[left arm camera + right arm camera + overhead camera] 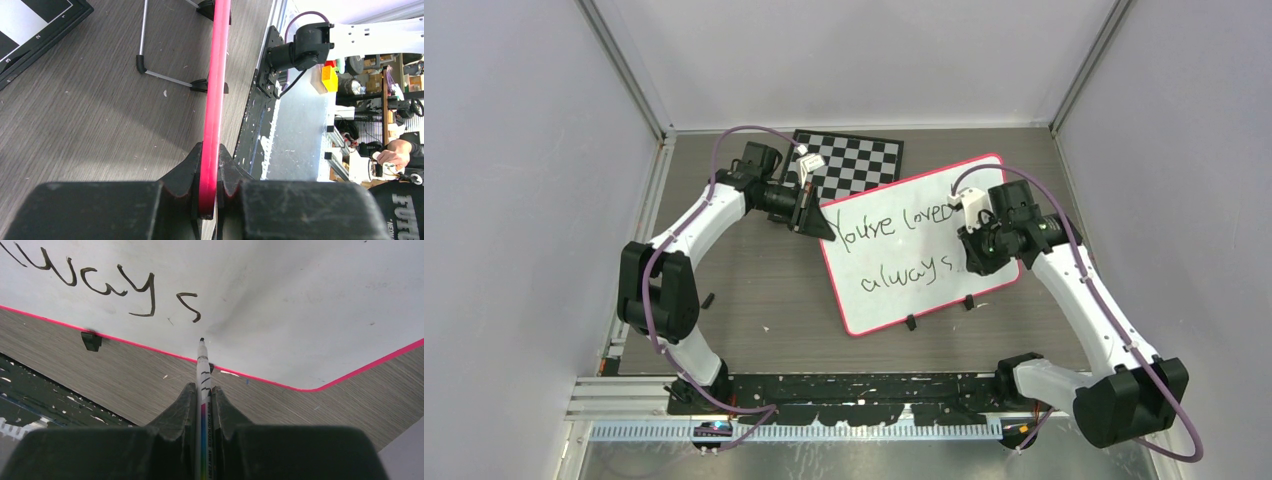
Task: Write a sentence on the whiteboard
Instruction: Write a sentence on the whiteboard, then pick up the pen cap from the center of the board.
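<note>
Our right gripper (pixel 202 399) pinches the marker (pixel 202 367), tip just past the sentence (pixel 100 282); left gripper (pixel 209 162) clamps the whiteboard (pixel 215 100).

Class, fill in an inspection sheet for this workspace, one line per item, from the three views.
Surface: grey wood-grain table, white specks.
Job's things: whiteboard; sentence reads "You're loved always"; marker tip near the final s.
Clutter: checkerboard at far side.
End effectors: left end effector shut on whiteboard; right end effector shut on marker.
Cables: purple cable along each arm.
Surroundings: grey walls; person's hand beyond the table.
</note>
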Motion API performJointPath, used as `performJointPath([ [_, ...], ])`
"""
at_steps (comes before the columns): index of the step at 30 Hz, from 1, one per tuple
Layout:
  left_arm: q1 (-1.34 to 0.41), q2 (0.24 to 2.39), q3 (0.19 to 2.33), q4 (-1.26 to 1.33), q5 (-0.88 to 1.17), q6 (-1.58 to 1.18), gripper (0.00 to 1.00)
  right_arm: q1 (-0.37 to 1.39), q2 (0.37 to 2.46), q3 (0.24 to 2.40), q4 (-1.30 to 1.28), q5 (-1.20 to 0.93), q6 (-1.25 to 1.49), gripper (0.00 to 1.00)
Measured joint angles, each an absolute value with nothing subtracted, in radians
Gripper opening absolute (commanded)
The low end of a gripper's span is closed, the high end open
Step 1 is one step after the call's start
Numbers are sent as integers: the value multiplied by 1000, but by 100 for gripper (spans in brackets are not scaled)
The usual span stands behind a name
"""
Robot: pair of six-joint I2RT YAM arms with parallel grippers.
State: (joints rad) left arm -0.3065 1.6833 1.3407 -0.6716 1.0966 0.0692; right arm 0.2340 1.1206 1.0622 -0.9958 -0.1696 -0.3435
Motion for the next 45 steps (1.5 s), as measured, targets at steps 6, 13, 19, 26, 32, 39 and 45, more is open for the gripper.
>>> performJointPath([
  [6,-307,1683,1341,-672,1097,69,0,234,1154,1062,-979,-158,-343,0],
  [13,-307,1683,1341,-671,1097,69,0,234,1178,1061,-950,-131,-341,0],
  [19,-307,1683,1341,-671,1097,69,0,234,1169,1073,-979,-140,-342,0],
  [26,-307,1683,1341,-671,1096,68,18,234,1113,1160,-1073,-231,-346,0],
  [32,-310,1683,1341,-672,1063,64,38,234,1102,1202,-1109,-323,-344,0],
  [39,-309,1683,1341,-670,1008,61,72,234,1106,1208,-1124,-393,-336,0],
  [45,-270,1678,1341,-670,987,57,85,234,1106,1208,-1121,-439,-311,0],
])
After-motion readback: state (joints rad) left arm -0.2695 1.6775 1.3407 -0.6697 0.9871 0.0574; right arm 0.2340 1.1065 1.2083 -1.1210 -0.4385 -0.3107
